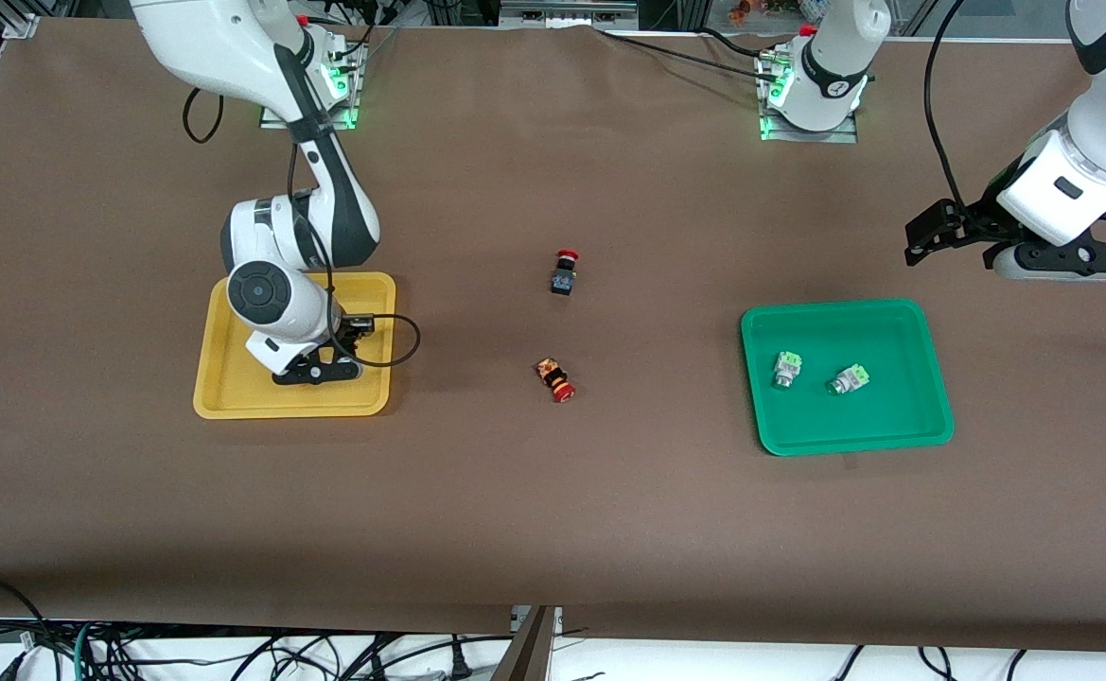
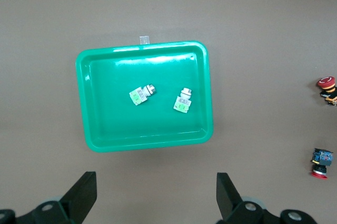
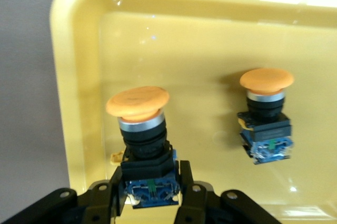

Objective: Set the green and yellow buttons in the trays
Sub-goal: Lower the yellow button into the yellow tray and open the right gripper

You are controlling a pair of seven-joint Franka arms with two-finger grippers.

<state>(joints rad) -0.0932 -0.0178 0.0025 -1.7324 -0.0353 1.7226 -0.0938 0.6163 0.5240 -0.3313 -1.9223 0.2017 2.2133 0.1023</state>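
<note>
The right claw (image 3: pixel 151 195) is sitting low inside the yellow tray (image 1: pixel 221 378), its fingers clamped on the dark body of a yellow button (image 3: pixel 141 139). That button's long axis is running straight out along the claw's reach, orange cap leading, blue terminal end pinched between the fingertips. It looks to be at or just above the tray floor, though contact cannot be made out. So the next move looks like a simple one: spread the fingers and lift away. Just beside it, the second yellow button (image 3: pixel 265 116) is lying in the same tray, apart from the held one, so the release needs to stay clear of it.

Out at the left arm's end of the table, the left claw (image 2: pixel 156 195) is hanging in the air over bare table beside the green tray (image 1: pixel 931 378), fingers wide apart, waiting. Both green buttons (image 1: pixel 785 369) (image 1: pixel 848 380) are lying in that tray, near each other but not touching.

Between the trays, two red-capped switches (image 1: pixel 564 272) (image 1: pixel 555 379) are resting on the table (image 1: pixel 553 530), one nearer the front camera. They are not part of the sort.
</note>
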